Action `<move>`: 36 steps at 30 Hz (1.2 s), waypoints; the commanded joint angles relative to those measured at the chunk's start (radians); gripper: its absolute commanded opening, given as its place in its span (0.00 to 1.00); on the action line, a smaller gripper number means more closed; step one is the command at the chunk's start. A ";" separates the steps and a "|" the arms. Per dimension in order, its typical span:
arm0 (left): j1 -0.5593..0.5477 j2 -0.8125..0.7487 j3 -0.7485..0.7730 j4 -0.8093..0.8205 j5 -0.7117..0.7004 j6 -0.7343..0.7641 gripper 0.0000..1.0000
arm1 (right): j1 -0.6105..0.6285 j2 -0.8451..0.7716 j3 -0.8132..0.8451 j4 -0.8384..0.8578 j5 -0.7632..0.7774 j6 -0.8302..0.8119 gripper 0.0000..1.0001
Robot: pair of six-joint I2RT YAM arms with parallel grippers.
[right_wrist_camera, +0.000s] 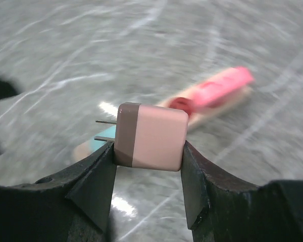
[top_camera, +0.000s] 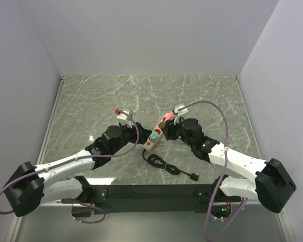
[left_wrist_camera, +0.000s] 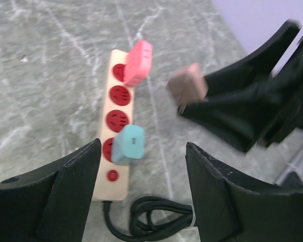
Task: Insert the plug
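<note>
Plug [right_wrist_camera: 150, 136] is hanging uninserted, off the tabletop [top_camera: 91, 101]. Left hand [left_wrist_camera: 143, 156] is hovering spread and empty over the power strip [left_wrist_camera: 116, 121], whose two middle sockets are showing free. Right hand [right_wrist_camera: 147, 154] is clamping the plug near the strip, apparently not yet aligned; blur is hampering judgement.

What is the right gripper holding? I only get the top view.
Observer: A pink-brown plug, pinched in the right gripper, prongs bare.
Operator: Which sockets are free?
Observer: Left wrist view: the two middle ones on the strip. A red plug sits at the far socket, a teal plug at the near one.
Operator: And the left gripper?
Observer: The left gripper is open, holding nothing.
</note>
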 commanded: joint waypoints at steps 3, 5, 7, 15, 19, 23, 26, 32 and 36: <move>0.000 -0.036 0.036 0.021 0.112 -0.044 0.72 | 0.118 -0.064 -0.026 0.134 -0.159 -0.154 0.00; -0.002 -0.025 0.035 0.027 0.116 -0.054 0.72 | 0.156 -0.064 -0.013 0.131 -0.173 -0.175 0.00; -0.003 -0.016 0.027 0.037 0.116 -0.058 0.72 | 0.177 -0.063 -0.006 0.124 -0.170 -0.187 0.00; -0.003 0.019 0.029 0.079 0.169 -0.064 0.67 | 0.219 -0.055 -0.002 0.132 -0.162 -0.203 0.00; -0.003 0.042 0.021 0.102 0.217 -0.075 0.60 | 0.222 -0.058 -0.009 0.140 -0.119 -0.206 0.00; -0.003 0.051 0.009 0.146 0.277 -0.092 0.48 | 0.222 -0.054 -0.018 0.161 -0.104 -0.206 0.00; -0.003 0.060 0.007 0.168 0.329 -0.098 0.39 | 0.224 -0.050 -0.024 0.180 -0.083 -0.206 0.00; -0.002 0.080 0.001 0.202 0.385 -0.103 0.00 | 0.224 -0.067 -0.035 0.183 -0.026 -0.206 0.26; 0.023 0.070 -0.013 0.223 0.381 -0.115 0.00 | 0.221 -0.080 -0.047 0.177 -0.030 -0.229 0.73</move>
